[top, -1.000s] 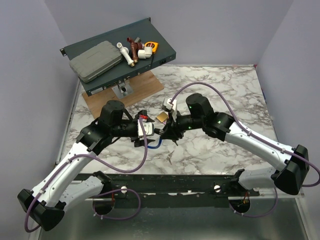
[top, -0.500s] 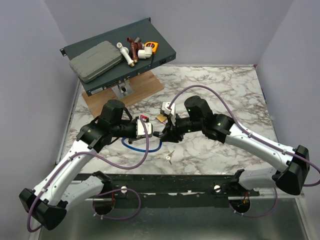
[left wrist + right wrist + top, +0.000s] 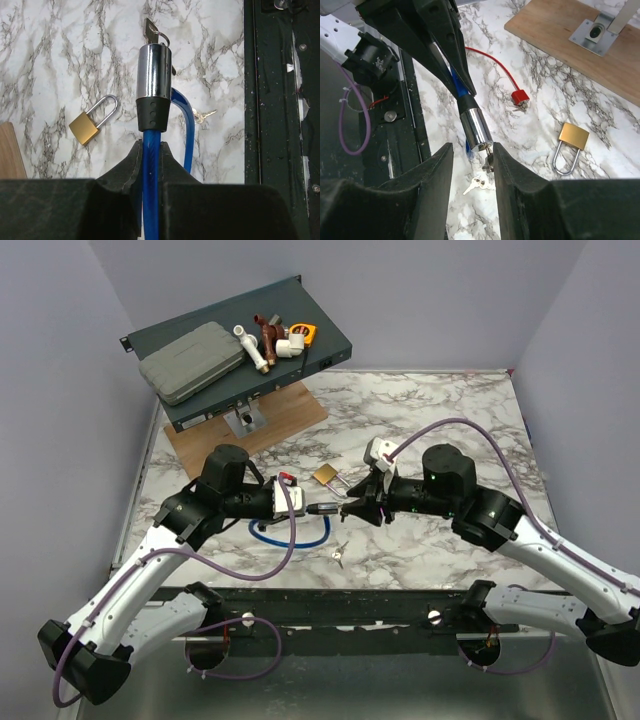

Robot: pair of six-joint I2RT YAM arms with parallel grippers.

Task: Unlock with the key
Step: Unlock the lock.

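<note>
**Ana:** Keys on a ring lie nearest us on the white marble-patterned desk. Leave those?

**Ben:** Yes. Just beyond them, the left gripper has its jaws clamped on the blue plastic-coated cable lock, right below its chrome cylinder, and holds it off the desk. The small silver-grey metal key sits in the cylinder's end, pointing right.

**Ana:** And the right gripper?

**Ben:** Jaws apart, one on each side of the key's head, gripping nothing. I'd centre them on the flat head, close firmly, then twist about the cylinder's axis while the left arm braces the lock. An off-axis pull could bend so thin a key.

**Ana:** Farther back?

**Ben:** A brass padlock with a silver shackle lies on the desk, apart from all this. Not the target, I think.
</note>
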